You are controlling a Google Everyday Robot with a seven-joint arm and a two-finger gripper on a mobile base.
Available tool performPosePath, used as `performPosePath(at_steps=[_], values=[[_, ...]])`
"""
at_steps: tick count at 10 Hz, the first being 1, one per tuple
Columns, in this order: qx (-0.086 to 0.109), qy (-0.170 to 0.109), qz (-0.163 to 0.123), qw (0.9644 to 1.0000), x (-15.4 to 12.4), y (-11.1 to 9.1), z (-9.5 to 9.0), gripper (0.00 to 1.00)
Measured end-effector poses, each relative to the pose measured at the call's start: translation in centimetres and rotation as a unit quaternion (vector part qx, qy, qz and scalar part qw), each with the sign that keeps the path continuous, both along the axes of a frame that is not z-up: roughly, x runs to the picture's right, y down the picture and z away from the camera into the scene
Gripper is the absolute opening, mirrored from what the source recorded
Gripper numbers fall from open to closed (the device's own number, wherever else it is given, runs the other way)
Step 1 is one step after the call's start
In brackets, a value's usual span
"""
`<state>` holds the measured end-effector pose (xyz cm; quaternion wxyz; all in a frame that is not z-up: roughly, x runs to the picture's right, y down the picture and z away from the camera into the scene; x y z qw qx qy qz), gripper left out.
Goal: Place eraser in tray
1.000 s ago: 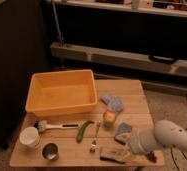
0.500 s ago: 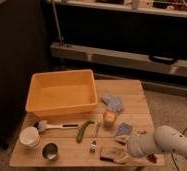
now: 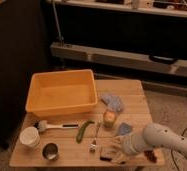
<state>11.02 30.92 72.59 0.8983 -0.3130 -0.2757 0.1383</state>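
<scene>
The eraser (image 3: 107, 152), a small dark block with a lighter top, lies flat near the front edge of the wooden table (image 3: 137, 107). My gripper (image 3: 118, 149) is at the end of the white arm (image 3: 159, 140), which reaches in from the right. It is low over the table, right at the eraser's right end. The yellow-orange tray (image 3: 62, 108) stands at the back left of the table, well away from the gripper. It looks empty.
A blue sponge (image 3: 123, 129) lies just behind the gripper. An orange fruit (image 3: 109, 119), a bluish cloth (image 3: 113, 102), a green vegetable (image 3: 84, 131), a white-headed brush (image 3: 54, 126), a white bowl (image 3: 29, 136) and a metal cup (image 3: 50, 151) are spread over the table.
The arm has moved left and slightly down, bringing the gripper closer to the eraser. Nothing else has moved.
</scene>
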Motion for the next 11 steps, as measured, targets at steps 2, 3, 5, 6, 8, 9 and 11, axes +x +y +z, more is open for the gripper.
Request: performPosePath(at_steps=[2,3,5,6,8,9,11], values=[[-0.004,0.002,0.0,1.0,0.3,0.8,0.6,0.61],[-0.005,0.002,-0.002,1.0,0.3,0.9,0.8,0.52],[-0.008,0.003,-0.003,1.0,0.1,1.0,1.2,0.34],[-0.011,0.005,0.001,0.9999,0.3,0.7,1.0,0.22],[-0.012,0.003,0.02,0.9997,1.1,-0.7,-0.1,0.05],[-0.01,0.001,0.033,0.9994,1.9,-2.4,-1.2,0.0],[-0.01,0.004,0.04,0.9991,3.0,-6.2,-3.5,0.0]])
